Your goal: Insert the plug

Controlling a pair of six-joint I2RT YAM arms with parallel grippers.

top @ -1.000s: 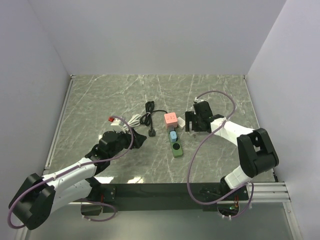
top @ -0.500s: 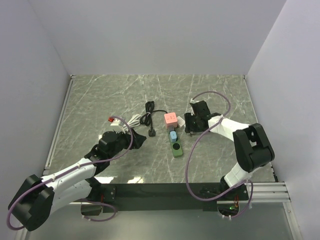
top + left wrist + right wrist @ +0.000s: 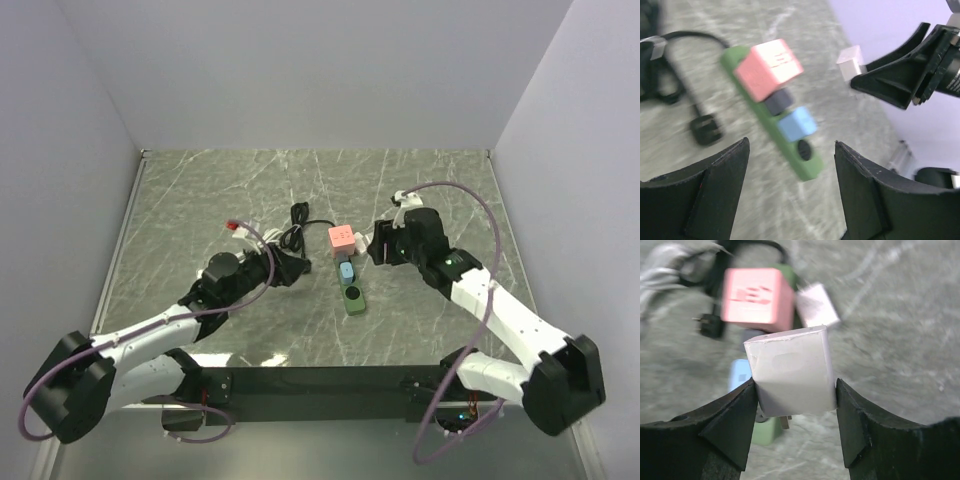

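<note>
A green power strip (image 3: 351,292) lies mid-table with a pink cube plug (image 3: 341,239), a dark plug and a blue plug (image 3: 346,271) in it. One round socket (image 3: 803,149) near its front end is empty. My right gripper (image 3: 377,245) is shut on a white cube plug (image 3: 790,370), prongs pointing down, held above the table just right of the strip's pink end. That plug also shows in the left wrist view (image 3: 850,61). My left gripper (image 3: 288,268) is open and empty just left of the strip, its jaws (image 3: 791,147) wide apart and facing it.
A second white cube (image 3: 816,305) lies on the table beside the pink plug. A coiled black cable (image 3: 297,222) with a loose black plug (image 3: 304,264) lies left of the strip. A white cable bundle (image 3: 262,238) lies further left.
My right arm has swung its elbow out and lifted the white plug off the table. My left gripper has moved right, closer to the strip.
</note>
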